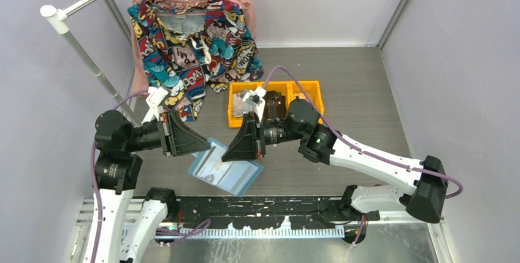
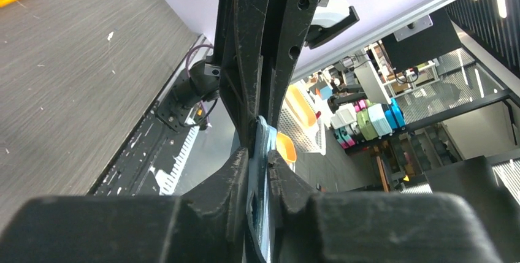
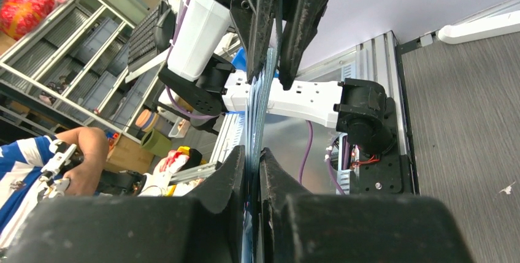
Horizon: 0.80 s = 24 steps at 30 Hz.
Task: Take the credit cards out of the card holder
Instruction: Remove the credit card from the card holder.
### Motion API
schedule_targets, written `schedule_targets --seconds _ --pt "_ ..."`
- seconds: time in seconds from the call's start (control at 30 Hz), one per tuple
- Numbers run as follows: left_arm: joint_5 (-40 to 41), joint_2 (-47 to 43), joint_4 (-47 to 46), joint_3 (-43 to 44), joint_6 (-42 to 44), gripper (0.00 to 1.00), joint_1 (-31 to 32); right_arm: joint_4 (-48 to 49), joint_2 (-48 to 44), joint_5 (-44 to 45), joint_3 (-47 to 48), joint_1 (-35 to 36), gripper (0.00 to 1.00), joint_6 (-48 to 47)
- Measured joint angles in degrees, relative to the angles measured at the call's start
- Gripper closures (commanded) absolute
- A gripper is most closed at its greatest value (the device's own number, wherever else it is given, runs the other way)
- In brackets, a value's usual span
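Observation:
The card holder [image 1: 225, 171] is a light-blue open wallet held in the air above the table's near edge, hanging down and tilted. My left gripper [image 1: 205, 147] is shut on its upper left edge. My right gripper [image 1: 229, 153] is shut on its upper edge right beside it, facing the left one. In the left wrist view the gripper [image 2: 257, 156] clamps the holder's thin blue edge [image 2: 263, 137]. In the right wrist view the gripper [image 3: 252, 152] clamps the same edge [image 3: 259, 103]. A faint pale patch [image 1: 213, 166] shows in the sleeves; I cannot tell whether it is a credit card.
Two orange bins [image 1: 309, 89] with dark contents stand behind the right gripper. A comic-print shirt [image 1: 190, 42] hangs on a pink hanger from a white rack pole [image 1: 83, 54] at the back left. Grey walls close in both sides.

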<state>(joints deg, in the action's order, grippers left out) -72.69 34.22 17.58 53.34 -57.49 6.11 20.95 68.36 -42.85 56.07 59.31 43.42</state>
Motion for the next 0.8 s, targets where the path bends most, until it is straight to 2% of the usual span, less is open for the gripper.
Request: schedule_targets --seconds 0.1,0.3,0.4,0.57,0.8 --pt "-0.3 0.0 0.8 0.0 1.5 0.94 0.0 -0.5 0.3 -0.2 0.0 0.0 0.99 0.0" --pt "0.1 0.0 1.9 0.1 3.6 0.92 0.0 -0.9 0.5 -0.3 0.0 0.0 0.99 0.0" --pt "0.7 -0.1 4.7 0.9 7.1 1.00 0.0 -1.2 1.2 -0.7 0.3 -0.1 0.98 0.0" --pt "4.4 -0.4 16.4 5.2 24.5 1.00 0.0 -1.3 3.1 -1.7 0.9 -0.2 0.83 0.4" --pt "6.8 -0.5 20.0 5.9 35.6 1.00 0.5 0.5 4.5 -2.2 0.9 -0.1 0.54 2.0"
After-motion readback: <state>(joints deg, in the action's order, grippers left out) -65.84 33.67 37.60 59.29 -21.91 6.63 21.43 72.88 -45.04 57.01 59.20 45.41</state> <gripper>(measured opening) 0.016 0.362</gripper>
